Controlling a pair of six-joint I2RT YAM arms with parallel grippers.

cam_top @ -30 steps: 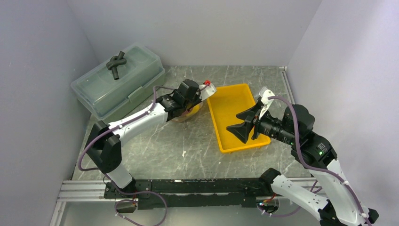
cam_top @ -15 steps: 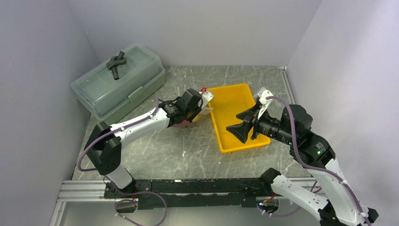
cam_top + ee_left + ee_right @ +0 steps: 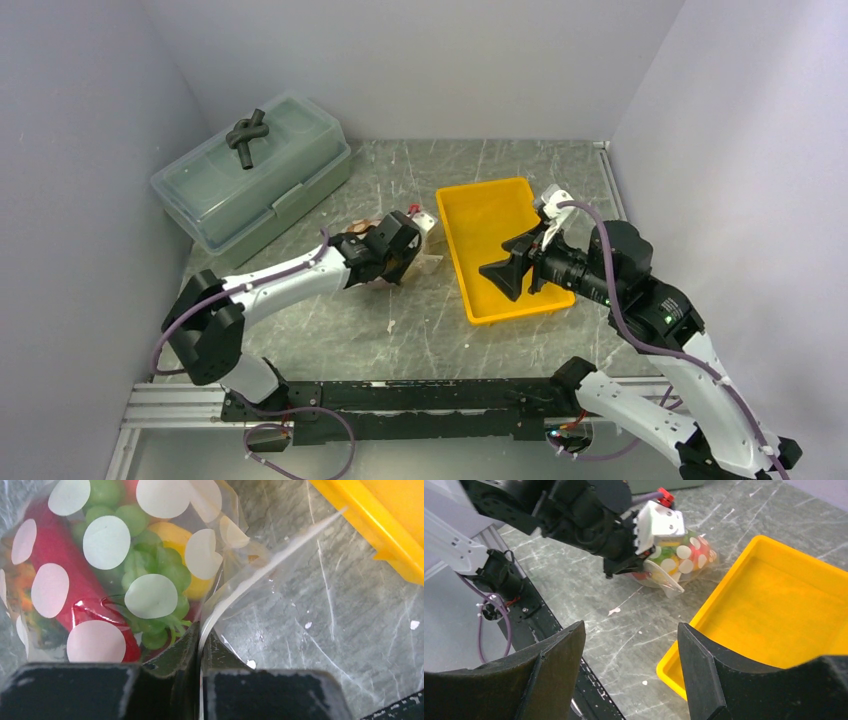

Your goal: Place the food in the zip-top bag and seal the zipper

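Left fingers (image 3: 172,675): pressed tight together on the zipper (image 3: 260,570). The whitish strip ran down into the seam between them, and no gap showed.
Right fingers (image 3: 551,672): spread wide and holding nothing, they hung over the yellow tray (image 3: 704,612).
Zip-top bag (image 3: 686,555): lay on the tabletop (image 3: 400,330) just left of the tray, partly under the left arm's wrist.
Food: packed inside the bag. A green grape bunch (image 3: 160,565), a red chili (image 3: 55,555) and a yellow fruit (image 3: 167,532) showed through the dotted film. Other pieces could not be told apart.
Zipper condition: whether the strip was sealed along its length could not be told.
Obstruction: in the overhead view the left arm covered most of the bag. The tray wall stood close on the bag's right.
Surroundings: a translucent lidded box (image 3: 250,190) stood at the far left, well apart from the bag, with a dark knotted item (image 3: 247,132) on its lid.
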